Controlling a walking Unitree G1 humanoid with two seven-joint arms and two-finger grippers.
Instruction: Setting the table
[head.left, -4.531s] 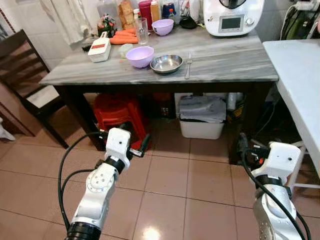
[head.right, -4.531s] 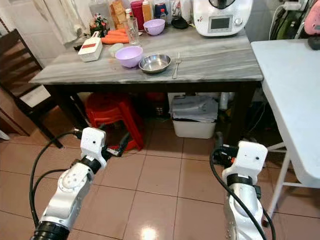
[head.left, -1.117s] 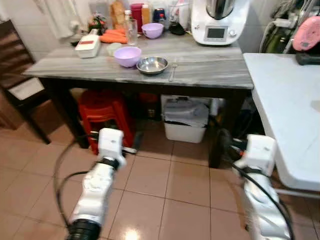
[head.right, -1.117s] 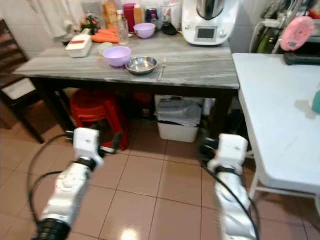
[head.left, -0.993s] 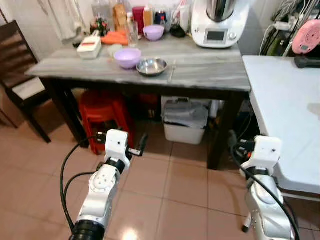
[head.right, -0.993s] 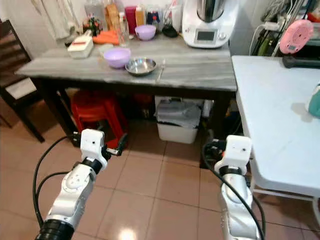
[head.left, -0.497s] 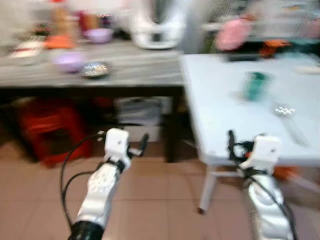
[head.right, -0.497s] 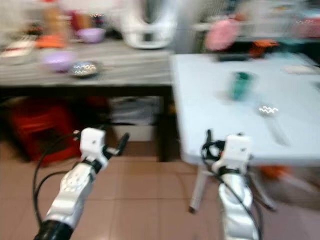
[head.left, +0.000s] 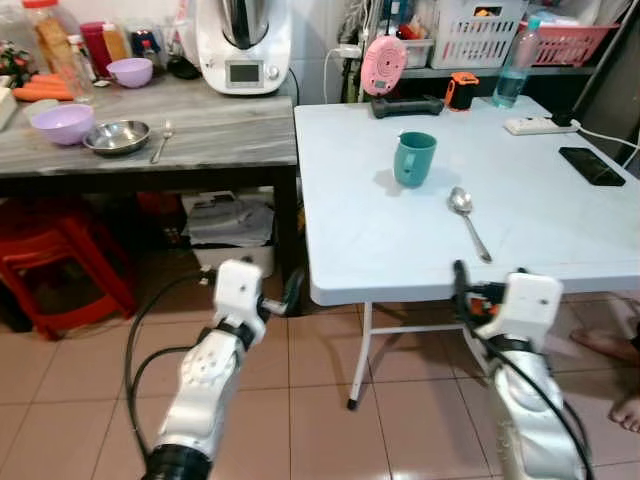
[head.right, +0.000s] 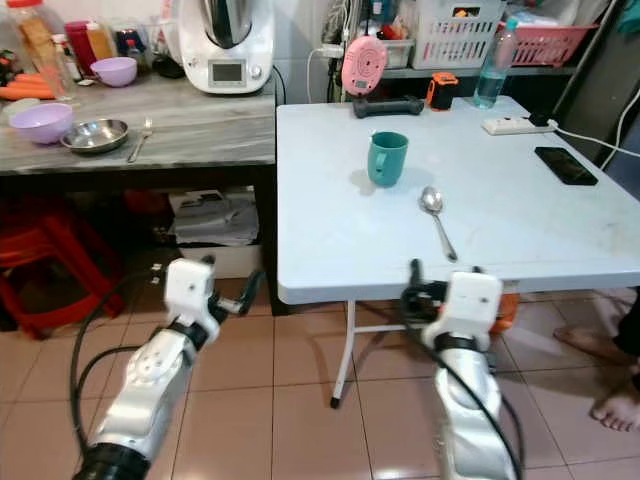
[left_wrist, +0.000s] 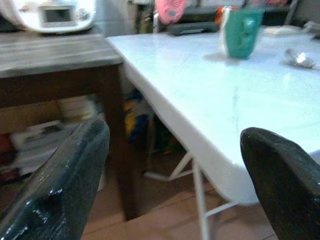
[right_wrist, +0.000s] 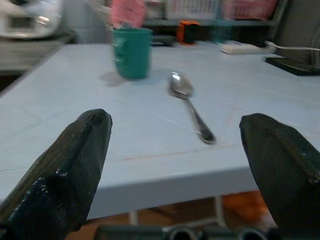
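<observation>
Teal mug and spoon on white table, phone nearby.

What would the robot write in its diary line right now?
facing white table | teal mug and spoon on it | left pincer open, empty | right pincer open, empty, at table edge

Camera swung right: white table with teal mug, spoon now ahead; grey counter shifted left.

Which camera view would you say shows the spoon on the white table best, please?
The right wrist view: the spoon lies close, bowl and handle distinct. Both eye views show it smaller, beside the green mug. The left wrist view catches just its blurred bowl.
</observation>
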